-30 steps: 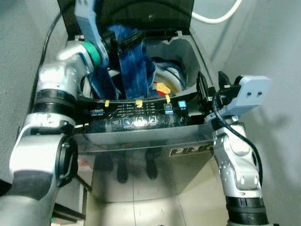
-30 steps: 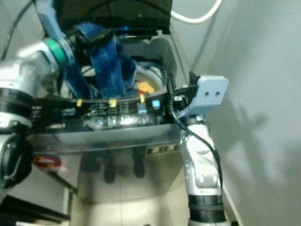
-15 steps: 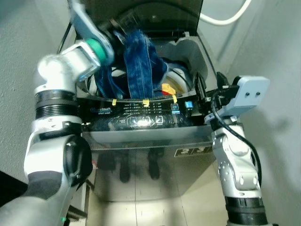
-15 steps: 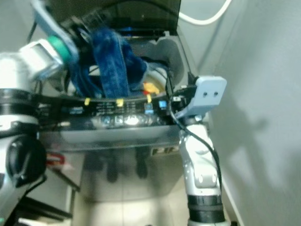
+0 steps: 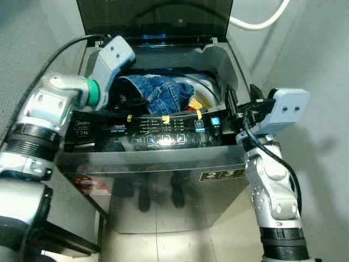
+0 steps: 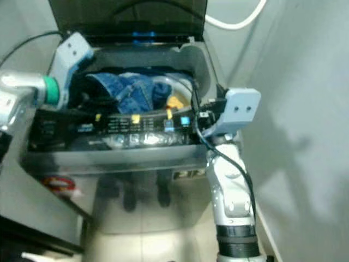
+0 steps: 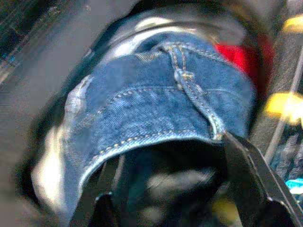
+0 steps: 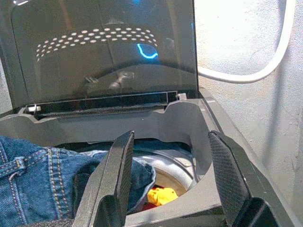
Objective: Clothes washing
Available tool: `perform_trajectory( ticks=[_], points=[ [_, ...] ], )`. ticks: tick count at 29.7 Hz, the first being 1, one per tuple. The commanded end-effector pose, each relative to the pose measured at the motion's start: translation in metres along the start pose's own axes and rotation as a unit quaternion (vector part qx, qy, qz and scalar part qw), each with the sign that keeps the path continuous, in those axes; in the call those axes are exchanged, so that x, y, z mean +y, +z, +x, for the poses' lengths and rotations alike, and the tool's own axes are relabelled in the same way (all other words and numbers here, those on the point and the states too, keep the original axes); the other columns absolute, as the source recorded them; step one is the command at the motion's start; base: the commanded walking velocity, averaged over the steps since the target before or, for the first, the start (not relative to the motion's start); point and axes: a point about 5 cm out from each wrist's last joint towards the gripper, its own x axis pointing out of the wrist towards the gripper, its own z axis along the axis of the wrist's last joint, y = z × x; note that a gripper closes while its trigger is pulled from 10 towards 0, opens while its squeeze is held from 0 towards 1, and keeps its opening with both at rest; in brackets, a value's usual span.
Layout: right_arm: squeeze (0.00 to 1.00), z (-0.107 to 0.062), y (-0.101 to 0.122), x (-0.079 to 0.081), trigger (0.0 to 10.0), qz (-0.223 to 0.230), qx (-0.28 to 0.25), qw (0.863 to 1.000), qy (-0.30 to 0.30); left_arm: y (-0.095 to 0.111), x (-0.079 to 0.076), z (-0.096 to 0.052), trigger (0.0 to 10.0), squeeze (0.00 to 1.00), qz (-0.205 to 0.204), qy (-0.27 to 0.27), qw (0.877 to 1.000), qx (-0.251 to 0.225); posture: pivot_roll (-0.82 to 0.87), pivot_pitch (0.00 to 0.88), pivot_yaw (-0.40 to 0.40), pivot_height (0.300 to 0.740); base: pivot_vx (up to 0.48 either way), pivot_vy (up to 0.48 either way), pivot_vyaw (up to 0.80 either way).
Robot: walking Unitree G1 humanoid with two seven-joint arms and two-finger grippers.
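Jeans (image 5: 158, 93): lying bunched in the washing machine (image 5: 163, 158) drum.
Left hand (image 7: 165, 189): fingers apart, just above the jeans.
Right hand (image 8: 173, 177): fingers apart, empty, at the machine's right edge.

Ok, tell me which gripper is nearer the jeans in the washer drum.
Left. The left gripper is down in the drum, right at the jeans. The right gripper waits open at the washer's right rim, apart from them.

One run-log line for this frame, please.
stage: loading washer | left hand: in drum, open over jeans | right hand: open at washer's right rim | lid: up
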Motion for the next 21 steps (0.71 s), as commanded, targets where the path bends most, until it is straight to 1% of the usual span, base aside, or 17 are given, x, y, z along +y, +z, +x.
perform_trajectory(
  ticks=[1, 3, 4, 5, 6, 7, 8, 9, 10, 11, 13, 15, 16, 17, 18, 19, 21],
  points=[
    [0.00, -0.002, -0.001, 0.000, 10.0, 0.003, -0.001, 1.000, -0.004, 0.012, 0.000, 0.000, 10.0, 0.00, 0.075, 0.005, 0.997, -0.018, 0.04, 0.181, 0.086, 0.740, 0.000, 0.000, 0.00],
    [0.00, -0.002, -0.001, 0.000, 10.0, 0.003, -0.001, 1.000, -0.004, 0.012, 0.000, 0.000, 10.0, 0.00, 0.075, 0.005, 0.997, -0.018, 0.04, 0.181, 0.086, 0.740, 0.000, 0.000, 0.00],
    [0.00, -0.002, -0.001, 0.000, 10.0, 0.004, -0.002, 1.000, -0.005, 0.023, -0.001, 0.002, 10.0, 0.00, 0.095, 0.025, 0.993, -0.061, 0.04, 0.182, 0.086, 0.740, 0.000, 0.000, 0.00],
    [0.00, -0.002, -0.001, 0.000, 10.0, 0.004, -0.002, 1.000, -0.005, 0.023, -0.001, 0.002, 10.0, 0.00, 0.095, 0.025, 0.993, -0.061, 0.04, 0.182, 0.086, 0.740, 0.000, 0.000, 0.00],
    [0.00, -0.003, 0.000, 0.000, 10.0, 0.004, -0.002, 1.000, -0.005, 0.039, 0.001, 0.002, 10.0, 0.00, 0.109, 0.072, 0.984, -0.119, 0.04, 0.184, 0.084, 0.740, 0.000, 0.000, 0.00],
    [0.00, -0.003, 0.000, 0.000, 10.0, 0.004, -0.002, 1.000, -0.005, 0.039, 0.001, 0.002, 10.0, 0.00, 0.109, 0.072, 0.984, -0.119, 0.04, 0.184, 0.084, 0.740, 0.000, 0.000, 0.00],
    [0.00, -0.003, 0.000, 0.000, 10.0, 0.004, -0.002, 1.000, -0.006, 0.056, 0.004, 0.000, 10.0, 0.00, 0.128, 0.125, 0.969, -0.171, 0.03, 0.186, 0.083, 0.740, 0.000, 0.000, 0.00],
    [0.00, -0.003, 0.000, 0.000, 10.0, 0.004, -0.002, 1.000, -0.006, 0.056, 0.004, 0.000, 10.0, 0.00, 0.128, 0.125, 0.969, -0.171, 0.03, 0.186, 0.083, 0.740, 0.000, 0.000, 0.00],
    [0.00, -0.003, 0.000, 0.000, 10.0, 0.004, -0.001, 1.000, -0.006, 0.071, 0.008, -0.004, 10.0, 0.00, 0.154, 0.185, 0.948, -0.211, 0.03, 0.187, 0.083, 0.740, 0.000, 0.000, 0.00],
    [0.00, -0.003, 0.000, 0.000, 10.0, 0.004, -0.001, 1.000, -0.006, 0.071, 0.008, -0.004, 10.0, 0.00, 0.154, 0.185, 0.948, -0.211, 0.03, 0.187, 0.083, 0.740, 0.000, 0.000, 0.00],
    [0.00, -0.003, 0.000, 0.001, 10.0, 0.005, -0.002, 1.000, -0.005, 0.091, 0.017, -0.016, 10.0, 0.00, 0.214, 0.281, 0.902, -0.246, 0.04, 0.188, 0.082, 0.740, 0.000, 0.000, 0.00],
    [0.00, -0.003, -0.001, 0.002, 10.0, 0.006, -0.002, 1.000, -0.005, 0.099, 0.023, -0.025, 10.0, 0.00, 0.250, 0.334, 0.871, -0.258, 0.04, 0.188, 0.081, 0.740, 0.000, 0.000, 0.00],
    [0.00, -0.003, -0.001, 0.002, 10.0, 0.006, -0.002, 1.000, -0.005, 0.099, 0.023, -0.025, 10.0, 0.00, 0.250, 0.334, 0.871, -0.258, 0.04, 0.188, 0.081, 0.740, 0.000, 0.000, 0.00],
    [0.00, -0.003, -0.001, 0.002, 10.0, 0.007, -0.002, 1.000, -0.004, 0.101, 0.026, -0.028, 10.0, 0.00, 0.260, 0.348, 0.862, -0.261, 0.04, 0.188, 0.081, 0.740, 0.000, 0.000, 0.00],
    [0.00, -0.002, -0.001, 0.002, 10.0, 0.008, -0.002, 1.000, -0.004, 0.102, 0.029, -0.032, 10.0, 0.00, 0.283, 0.374, 0.846, -0.254, 0.04, 0.188, 0.081, 0.740, 0.000, 0.000, 0.00],
    [0.00, -0.002, -0.001, 0.002, 10.0, 0.008, -0.002, 1.000, -0.004, 0.102, 0.029, -0.032, 10.0, 0.00, 0.283, 0.374, 0.846, -0.254, 0.04, 0.188, 0.081, 0.740, 0.000, 0.000, 0.00],
    [0.00, -0.002, -0.001, 0.003, 10.0, 0.009, -0.001, 1.000, -0.002, 0.097, 0.034, -0.033, 10.0, 0.00, 0.292, 0.393, 0.837, -0.244, 0.04, 0.189, 0.080, 0.740, 0.000, 0.000, 0.00]
  ],
)
